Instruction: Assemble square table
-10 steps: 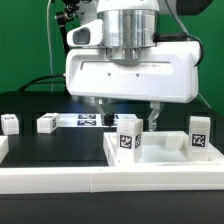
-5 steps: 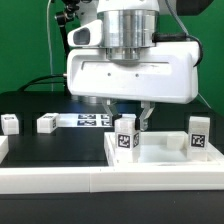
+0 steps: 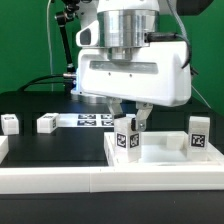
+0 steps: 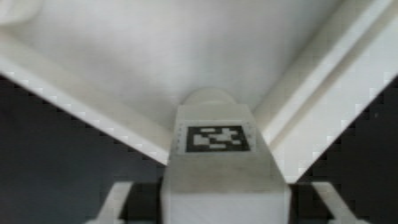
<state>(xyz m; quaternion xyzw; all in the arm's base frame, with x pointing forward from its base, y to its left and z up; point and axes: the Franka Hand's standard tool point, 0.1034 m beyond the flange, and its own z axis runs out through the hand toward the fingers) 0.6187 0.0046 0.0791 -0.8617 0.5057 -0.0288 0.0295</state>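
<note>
Leg gripped at the tabletop corner

The gripper (image 3: 128,122) hangs straight down from the arm. Its two fingers are closed against opposite sides of one upright leg (image 3: 125,138), with the tag facing the exterior view. This gripped leg stands inside the raised rim of the white tabletop (image 3: 165,152), in the corner at the exterior view's left (in the wrist view two rim walls meet just behind it). A second leg (image 3: 199,135) stands upright at the tabletop's other end, at the exterior view's right. Two loose legs (image 3: 10,124) (image 3: 46,124) lie on the black table (image 3: 30,145), well apart from the tabletop, and the marker board (image 3: 90,121) lies flat just beyond them
</note>
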